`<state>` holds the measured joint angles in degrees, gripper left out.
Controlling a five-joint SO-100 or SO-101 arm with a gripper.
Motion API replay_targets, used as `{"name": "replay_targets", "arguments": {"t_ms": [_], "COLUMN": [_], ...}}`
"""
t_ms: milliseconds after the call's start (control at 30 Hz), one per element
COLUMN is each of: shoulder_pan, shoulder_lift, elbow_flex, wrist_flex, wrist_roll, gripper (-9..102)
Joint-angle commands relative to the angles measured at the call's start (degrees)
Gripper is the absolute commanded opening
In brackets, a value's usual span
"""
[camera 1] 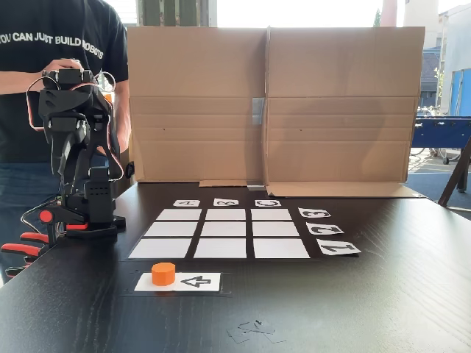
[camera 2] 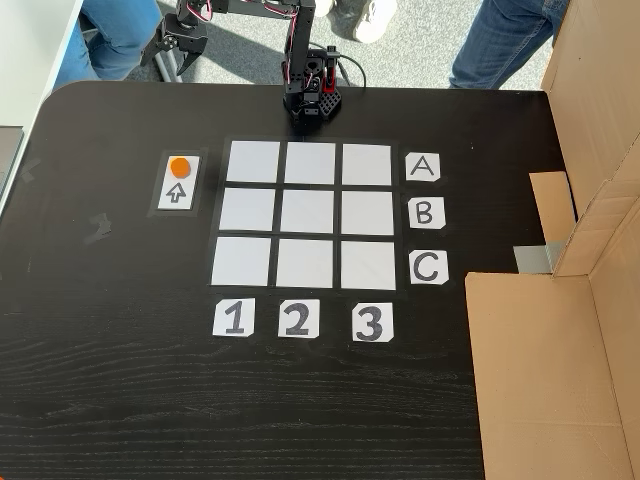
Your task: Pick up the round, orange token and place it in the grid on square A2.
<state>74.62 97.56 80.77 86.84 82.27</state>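
The orange token (camera 1: 163, 273) (camera 2: 180, 167) sits on a white strip with a black arrow, in front of the grid (camera 1: 221, 232) (camera 2: 308, 215). Square A2 (camera 1: 170, 229) (camera 2: 309, 163) is a bare white cell in the column under card A, level with card 2. My arm is raised and reaching out sideways from its base at the table edge beside the A cells. The gripper (camera 1: 68, 143) (camera 2: 178, 52) hangs off the table side, well away from the token, with nothing seen in it. Its jaws are part open.
A tall cardboard wall (camera 1: 272, 103) (camera 2: 590, 120) stands along the far side of the table. A person in a black shirt stands behind the arm with a hand (camera 1: 59, 66) behind its top. Orange clamps (camera 1: 22, 248) hold the base at the table edge.
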Motion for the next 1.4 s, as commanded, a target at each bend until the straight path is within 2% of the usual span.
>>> {"name": "replay_targets", "arguments": {"t_ms": [0, 100, 833, 1367], "shoulder_pan": [-2.0, -3.1, -14.9, -19.2], "shoulder_lift": [-2.4, -5.1, -18.7, -37.3], "elbow_flex": [-3.8, -5.0, -9.3, -21.8], "wrist_flex": [0.7, 0.8, 3.1, 3.0], "wrist_roll": [-0.3, -0.1, 5.1, 5.4], "gripper": [33, 42, 45, 45]}}
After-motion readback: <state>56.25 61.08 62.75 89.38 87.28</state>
